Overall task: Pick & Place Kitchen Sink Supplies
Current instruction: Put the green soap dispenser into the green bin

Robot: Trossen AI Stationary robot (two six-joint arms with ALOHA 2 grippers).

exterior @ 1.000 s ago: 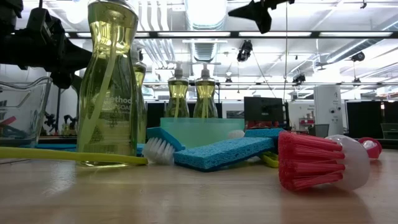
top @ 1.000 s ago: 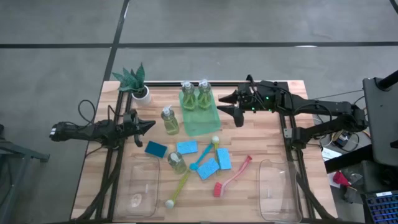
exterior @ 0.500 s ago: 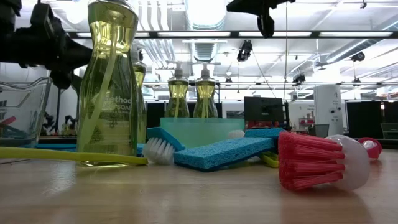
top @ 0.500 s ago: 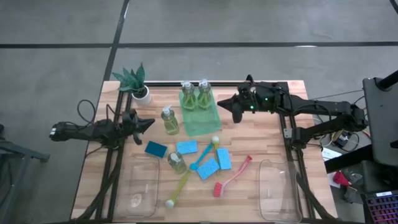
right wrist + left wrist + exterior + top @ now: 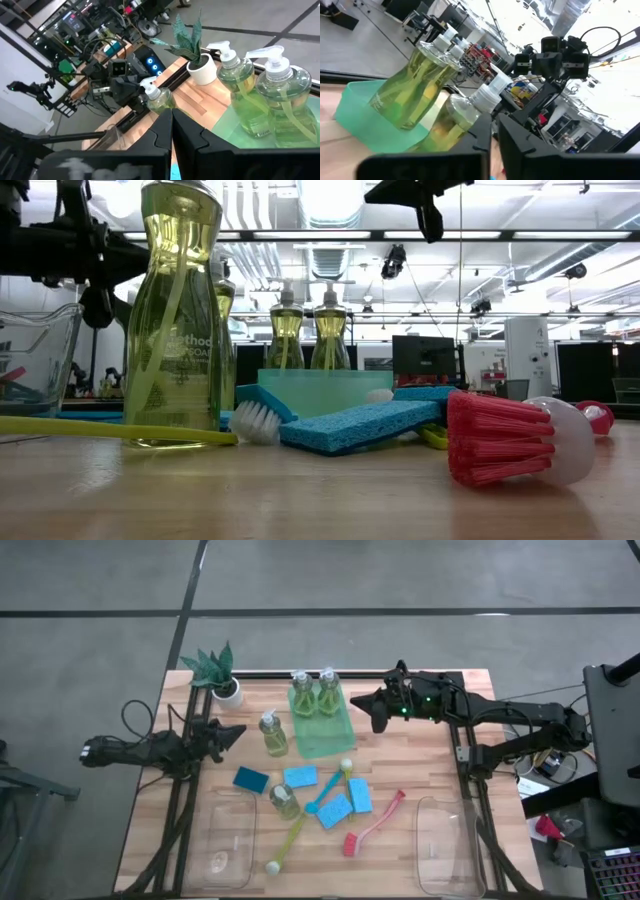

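Observation:
Two bottles (image 5: pixel 314 693) of yellow-green liquid stand in the green tray (image 5: pixel 326 735). A third bottle (image 5: pixel 272 733) stands on the table beside the tray, and another bottle (image 5: pixel 284 800) stands nearer the front. Several blue sponges (image 5: pixel 300 776) lie among the red brush (image 5: pixel 375 824), the yellow brush (image 5: pixel 290 838) and the blue brush (image 5: pixel 326 794). My left gripper (image 5: pixel 238 729) hovers shut, left of the third bottle. My right gripper (image 5: pixel 372 711) hovers shut above the table, right of the tray.
A potted plant (image 5: pixel 220 675) stands at the far left corner. Clear bins sit at the front left (image 5: pixel 225 840) and the front right (image 5: pixel 448 845). Bare wood shows between the tray and the right arm's frame.
My right gripper has shut its fingers on nothing, staying right of the tray. My left gripper has shifted a little toward the table's far edge, still pointing at the third bottle.

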